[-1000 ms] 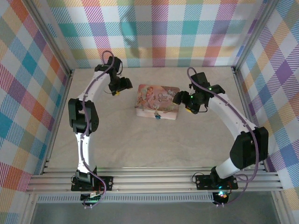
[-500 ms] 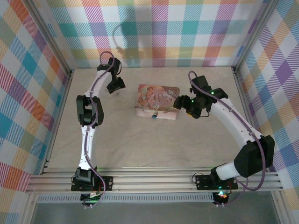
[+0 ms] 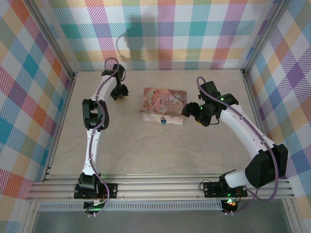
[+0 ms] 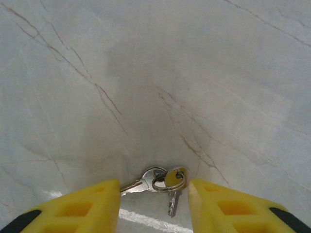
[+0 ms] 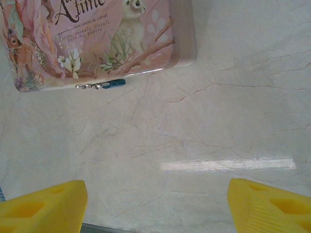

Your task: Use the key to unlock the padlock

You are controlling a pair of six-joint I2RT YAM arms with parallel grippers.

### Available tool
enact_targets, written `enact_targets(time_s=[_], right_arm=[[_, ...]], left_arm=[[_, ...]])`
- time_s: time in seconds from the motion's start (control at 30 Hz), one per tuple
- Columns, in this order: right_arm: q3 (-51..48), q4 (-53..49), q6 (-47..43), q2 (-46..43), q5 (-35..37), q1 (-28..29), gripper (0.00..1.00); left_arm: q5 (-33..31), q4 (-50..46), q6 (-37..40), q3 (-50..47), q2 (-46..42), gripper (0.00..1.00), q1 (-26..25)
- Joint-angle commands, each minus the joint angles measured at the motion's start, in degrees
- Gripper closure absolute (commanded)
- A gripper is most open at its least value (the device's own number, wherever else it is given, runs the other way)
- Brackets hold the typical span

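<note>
Nearest the arm bases lies bare pale marbled counter (image 3: 146, 150). Then the tiny blue padlock (image 5: 114, 83) with its silvery shackle, hanging at the front wall of the pink fairy-picture tin box (image 5: 97, 39), lid down. Just right of the box hovers the right tool (image 5: 156, 194), its 2 yellow fingers spread wide with nothing between them. Further back, left of the box, the left tool (image 4: 153, 194) points down at the counter. Its fingers are partway apart and straddle the thin grey metal key (image 4: 156, 180) on its small ring, neither pad touching it. The key lies flat on the counter, well apart from the padlock.
</note>
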Motion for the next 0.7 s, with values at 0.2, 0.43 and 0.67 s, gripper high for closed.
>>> enact_targets(time_s=[0.2,0.43,0.67], right_arm=[[-1.4,1.7,0.6,1.0,-1.4,0.5,0.24],[-2.7,4.4,1.0,1.7,-2.5,1.1,0.24],[-4.0,8.1,2.1,4.0,-4.0,3.3,0.24]], left_arm=[[4.4,-2.0,6.0,-6.8,-3.7,0.89,0.5],[7.1,0.5,8.7,-19.7,-11.8,1.00,0.6],[13.4,4.7,9.3,-37.9,-25.1,1.00,0.5]])
